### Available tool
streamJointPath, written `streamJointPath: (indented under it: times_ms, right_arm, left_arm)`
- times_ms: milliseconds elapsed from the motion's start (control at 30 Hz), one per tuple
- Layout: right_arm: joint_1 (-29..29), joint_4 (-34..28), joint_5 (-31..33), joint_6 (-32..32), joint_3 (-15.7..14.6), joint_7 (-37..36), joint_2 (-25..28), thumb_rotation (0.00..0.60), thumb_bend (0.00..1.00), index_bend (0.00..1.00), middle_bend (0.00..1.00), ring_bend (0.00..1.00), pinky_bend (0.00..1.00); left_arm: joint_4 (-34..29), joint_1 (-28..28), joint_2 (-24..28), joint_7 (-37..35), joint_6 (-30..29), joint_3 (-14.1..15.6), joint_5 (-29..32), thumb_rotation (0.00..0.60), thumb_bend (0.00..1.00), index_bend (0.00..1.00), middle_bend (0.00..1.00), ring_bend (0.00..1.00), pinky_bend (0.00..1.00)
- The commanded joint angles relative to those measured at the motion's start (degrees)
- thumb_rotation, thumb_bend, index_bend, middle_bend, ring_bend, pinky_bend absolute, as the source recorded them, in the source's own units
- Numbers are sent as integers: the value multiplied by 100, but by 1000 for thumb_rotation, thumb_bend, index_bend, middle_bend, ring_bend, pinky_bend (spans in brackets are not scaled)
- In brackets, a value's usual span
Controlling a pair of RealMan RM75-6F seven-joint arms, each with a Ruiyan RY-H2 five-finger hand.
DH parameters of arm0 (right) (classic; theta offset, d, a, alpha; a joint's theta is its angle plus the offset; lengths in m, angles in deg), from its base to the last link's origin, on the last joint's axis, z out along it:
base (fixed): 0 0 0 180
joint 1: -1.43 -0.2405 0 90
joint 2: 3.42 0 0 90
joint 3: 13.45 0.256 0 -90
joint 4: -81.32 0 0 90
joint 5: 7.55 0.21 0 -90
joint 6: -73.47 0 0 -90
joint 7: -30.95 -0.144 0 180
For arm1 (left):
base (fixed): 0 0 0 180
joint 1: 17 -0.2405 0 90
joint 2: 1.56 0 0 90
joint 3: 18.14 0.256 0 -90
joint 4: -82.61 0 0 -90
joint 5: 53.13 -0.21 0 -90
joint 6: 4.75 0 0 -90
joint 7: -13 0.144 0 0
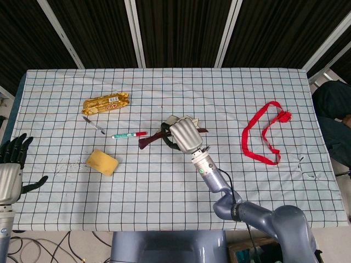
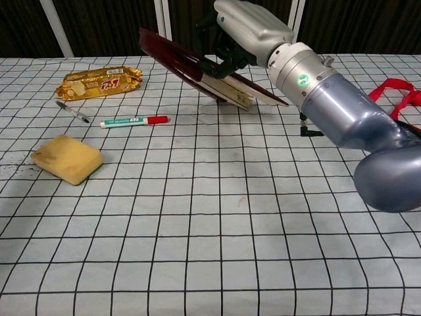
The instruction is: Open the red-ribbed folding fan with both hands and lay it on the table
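Fan [image 2: 197, 69]: folding type, dark red ribs, pale printed leaf showing at the lower edge; held clear of the tabletop [image 2: 210, 217] in the right hand [image 2: 247, 29], near the middle of the cloth toward the far side. Condition: nearly closed, ribs stacked and tilted, one red end pointing toward the robot's left, the other end sticking out past the hand toward the robot's right. Right fingers [image 2: 217, 56] wrapped around the stack, gripping it. Left hand [image 1: 11, 170]: at the near left edge of the tabletop, well apart from the fan, fingers spread, holding nothing. Handling, by judgement: light; ribs stiff along their length but thin and likely to snap if bent sideways; leaf probably paper or cloth, liable to tear or crease; lacquered outer ribs possibly slippery. Best hold looks to be on the two outer guard ribs, one per hand, away from the pivot, pulling apart in the plane of the leaf, never by the leaf itself. Room: broad bare cloth toward the near side in front of the fan for laying it open; marker [image 2: 133, 121] just to the left, sponge [image 2: 67, 158], snack pack [image 2: 100, 80] and pen [image 2: 73, 112] further left, ribbon [image 1: 263, 131] to the right; far edge not distant
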Motion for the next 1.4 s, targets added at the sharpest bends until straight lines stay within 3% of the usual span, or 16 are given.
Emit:
streamJointPath:
  times_ms: [33, 400, 633, 967, 1400]
  right_arm:
    - [-78, -184, 73, -15, 115, 136, 80, 600, 472, 913, 969, 984, 849]
    - [-254, -334, 457, -49, 520, 433, 57, 600, 483, 936, 979, 992, 849]
    - [-368, -525, 937, -30, 950, 756, -26, 600, 484, 945, 980, 993, 849]
    - [-494, -1239, 1224, -29, 1248, 1184, 247, 600, 486, 954, 980, 993, 849]
    - [-644, -1960, 1674, -5, 1547, 1654, 526, 600, 486, 956, 980, 993, 849]
  left_arm:
    - [-170, 235, 9, 149, 171, -178, -1, 600, 0, 0, 0, 0, 0]
    - [-154, 958, -376, 606, 695, -561, 196, 600, 15, 46, 0, 0, 0]
    - [581, 1406, -958, 588, 975, -803, 510, 600, 91, 181, 14, 0, 10]
    - [1722, 2189, -1776, 487, 1350, -1202, 816, 600, 138, 333, 63, 0, 19]
    - [2664, 3081, -2556, 417, 1864, -1497, 1217, 600, 186, 411, 90, 0, 19]
